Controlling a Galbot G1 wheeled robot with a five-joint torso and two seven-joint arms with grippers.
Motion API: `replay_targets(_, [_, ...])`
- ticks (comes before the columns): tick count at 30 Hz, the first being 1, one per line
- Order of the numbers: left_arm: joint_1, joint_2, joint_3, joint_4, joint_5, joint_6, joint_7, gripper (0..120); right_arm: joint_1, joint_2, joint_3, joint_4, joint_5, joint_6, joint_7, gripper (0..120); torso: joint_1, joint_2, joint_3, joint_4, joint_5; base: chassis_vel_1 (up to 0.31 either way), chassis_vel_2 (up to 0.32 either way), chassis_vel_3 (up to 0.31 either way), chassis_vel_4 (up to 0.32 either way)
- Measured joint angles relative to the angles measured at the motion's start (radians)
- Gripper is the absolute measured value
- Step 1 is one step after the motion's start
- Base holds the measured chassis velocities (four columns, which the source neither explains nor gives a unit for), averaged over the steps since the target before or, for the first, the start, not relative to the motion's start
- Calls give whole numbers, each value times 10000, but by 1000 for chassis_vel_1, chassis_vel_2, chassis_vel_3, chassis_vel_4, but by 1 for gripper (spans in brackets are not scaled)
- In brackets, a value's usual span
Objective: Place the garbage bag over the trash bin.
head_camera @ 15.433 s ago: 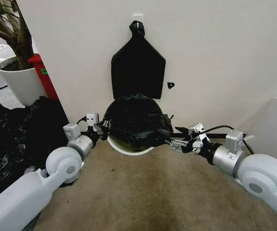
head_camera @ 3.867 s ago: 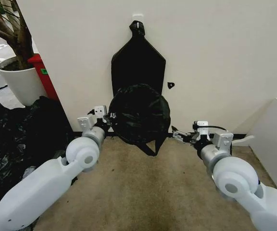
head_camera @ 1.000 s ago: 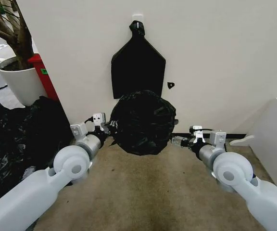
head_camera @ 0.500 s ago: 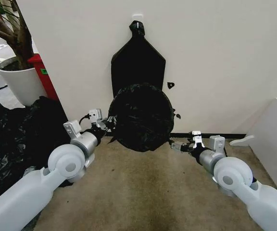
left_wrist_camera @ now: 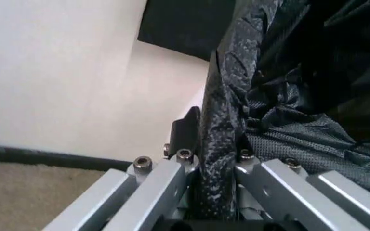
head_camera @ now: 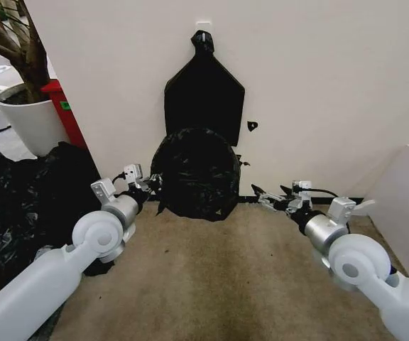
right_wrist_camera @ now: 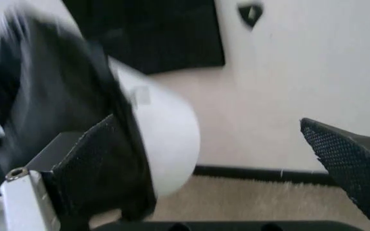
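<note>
Two arms are reaching forward from the lower corners of your head view toward the wall. At lower left, your left arm is stretching up and rightward, and the left gripper [head_camera: 145, 186] is sitting at the left edge of the garbage bag [head_camera: 194, 172], just left of centre. In the left wrist view the left gripper [left_wrist_camera: 216, 163] is clamping a fold of the bag's [left_wrist_camera: 288, 86] wrinkled black plastic between its metal fingers [left_wrist_camera: 165, 180], which are pressed narrow onto the film.

At frame centre, the bag is draping over the trash bin, covering its mouth, right below the flat black bundle [head_camera: 204, 89] hanging on the wall. In the right wrist view, the bin's [right_wrist_camera: 165, 139] white side is showing beside the black film [right_wrist_camera: 69, 96].

At lower right of the head view, your right arm is angling up and leftward, with the right gripper [head_camera: 270, 199] hovering just right of the bag, apart from it. Its jaws are spread wide: in the right wrist view one textured pad [right_wrist_camera: 95, 168] is in front of the bin, and the other pad [right_wrist_camera: 352, 163] is standing well apart with nothing between.
</note>
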Motion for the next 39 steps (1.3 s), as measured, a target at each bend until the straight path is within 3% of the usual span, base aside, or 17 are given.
replay_targets(1, [0, 0, 0, 0, 0, 0, 0, 1, 0, 0, 0, 0, 0, 0, 0, 100, 0, 0, 0, 0, 0, 0, 0, 0, 0])
replay_targets(6, [63, 364, 504, 413, 3036, -443, 1644, 1, 186, -485, 1532, 146, 2567, -674, -356, 100, 0, 0, 0, 0, 1, 0, 0, 0, 0])
replay_targets(9, [86, 541, 630, 469, 3893, -656, 2417, 1, 478, -816, 1842, 149, 3619, -1291, -630, 100, 0, 0, 0, 0, 0, 0, 0, 0, 0])
replay_targets(12, [90, 823, 842, 424, 4770, -978, 3275, 1, 992, -1199, 1790, 37, 4768, -2344, -954, 100, 0, 0, -1, 0, -2, 0, 0, 0, 0])
replay_targets(18, [-69, 1080, 1217, 274, 5960, -1645, 3940, 1, 1515, -1042, 875, 15, 4941, -3519, -1197, 100, 0, 0, 0, 1, 3, 0, 0, 0, 0])
replay_targets(30, [-37, 1404, 1312, 44, 7284, -2485, 4316, 1, 1768, -773, 582, 74, 6644, -3819, 167, 100, 0, 0, 0, 0, 0, 0, 0, 0, 0])
replay_targets(39, [100, 1702, 1183, -383, 7419, -2538, 4363, 1, 1669, -727, 318, -71, 5669, -3834, -82, 100, 0, 0, 0, 0, 2, 0, 0, 0, 0])
